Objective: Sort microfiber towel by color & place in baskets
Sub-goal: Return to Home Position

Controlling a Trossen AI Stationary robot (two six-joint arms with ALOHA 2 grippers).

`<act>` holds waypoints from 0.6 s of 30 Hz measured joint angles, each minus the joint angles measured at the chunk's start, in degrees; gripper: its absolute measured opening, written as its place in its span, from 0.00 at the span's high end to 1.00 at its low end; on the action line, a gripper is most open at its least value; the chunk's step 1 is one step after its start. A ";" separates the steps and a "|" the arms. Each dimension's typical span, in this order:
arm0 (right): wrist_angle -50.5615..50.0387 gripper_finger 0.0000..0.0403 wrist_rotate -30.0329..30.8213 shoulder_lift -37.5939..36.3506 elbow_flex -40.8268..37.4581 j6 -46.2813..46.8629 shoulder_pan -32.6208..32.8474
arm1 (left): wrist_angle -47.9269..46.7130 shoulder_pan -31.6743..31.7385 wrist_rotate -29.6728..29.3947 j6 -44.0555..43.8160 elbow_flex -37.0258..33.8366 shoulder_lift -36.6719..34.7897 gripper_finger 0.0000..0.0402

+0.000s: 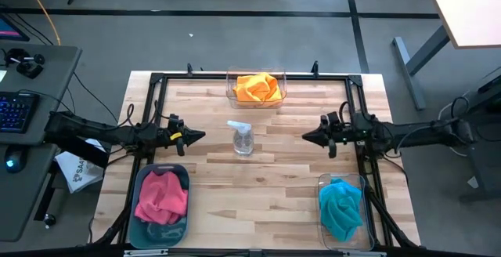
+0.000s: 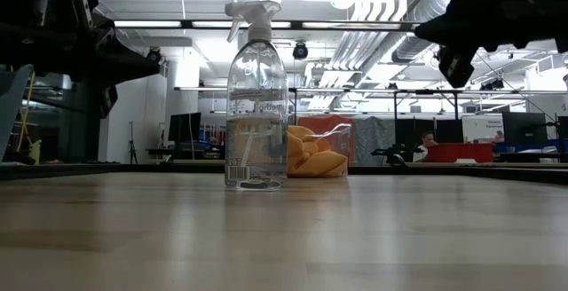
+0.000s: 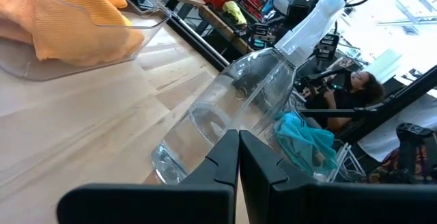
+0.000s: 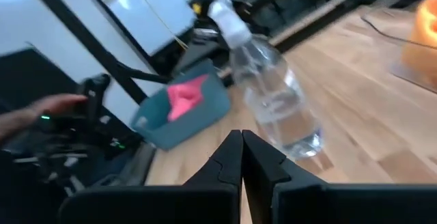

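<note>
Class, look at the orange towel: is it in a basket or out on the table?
In. The orange towel lies bunched inside the clear basket, wholly within its walls in the high view.

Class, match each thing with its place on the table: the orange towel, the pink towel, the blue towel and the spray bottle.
Things:
1 orange towel
2 pink towel
3 blue towel
4 spray bottle

Places:
A in the teal tub, robot's left side
B upright on the bare table, in the middle
C in the right clear tub
D in the back clear tub

Pairs: 1-D, 2-A, 3-C, 4-B
</note>
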 joint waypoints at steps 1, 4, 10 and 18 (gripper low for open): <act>1.70 1.00 -0.42 -0.79 -1.12 0.03 0.04 | -0.02 0.00 0.00 -0.02 0.00 0.00 1.00; 5.63 1.00 -0.62 -3.53 -4.83 2.24 0.89 | -0.17 0.00 0.02 0.01 0.04 -0.30 1.00; 9.01 1.00 1.94 -8.49 -10.40 3.99 2.81 | -0.30 0.00 0.09 0.01 0.04 -1.17 1.00; 6.65 1.00 5.34 -12.09 -11.71 -0.67 3.14 | -3.20 0.00 0.08 0.03 0.07 -3.55 1.00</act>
